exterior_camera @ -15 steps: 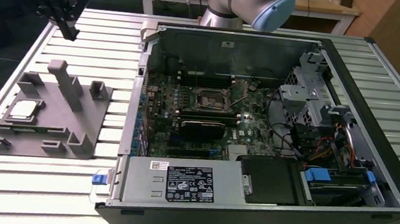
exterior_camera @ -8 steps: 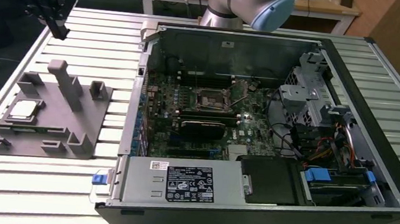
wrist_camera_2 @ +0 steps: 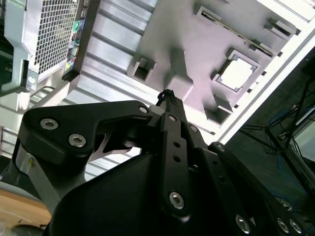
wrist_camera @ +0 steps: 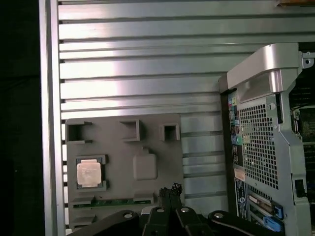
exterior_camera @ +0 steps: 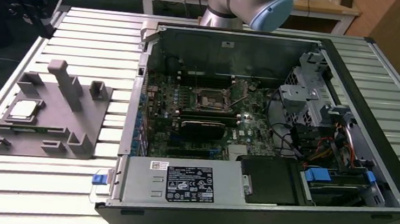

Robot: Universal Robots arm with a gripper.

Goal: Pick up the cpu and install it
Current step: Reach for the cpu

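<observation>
The cpu [exterior_camera: 24,109], a small square chip with a pale metal top, lies flat in a recess of the grey holder block [exterior_camera: 60,132] on the slatted table, at the exterior view's left of the open computer case. It also appears in both wrist views, cpu [wrist_camera_2: 237,73] and cpu [wrist_camera: 89,173]. My gripper [wrist_camera: 170,189] hangs well above the grey block, off to one side of the chip, its black fingers [wrist_camera_2: 168,101] pressed together with nothing between them. The black square socket [exterior_camera: 209,98] sits on the motherboard inside the case.
The open case [exterior_camera: 390,177] holds a black heatsink block [exterior_camera: 202,127], cables, a drive cage and the power supply [exterior_camera: 183,184]. The grey block has upright posts [exterior_camera: 63,81]. The arm's base [exterior_camera: 245,7] stands behind the case. The slatted table [wrist_camera: 147,64] extends around the block.
</observation>
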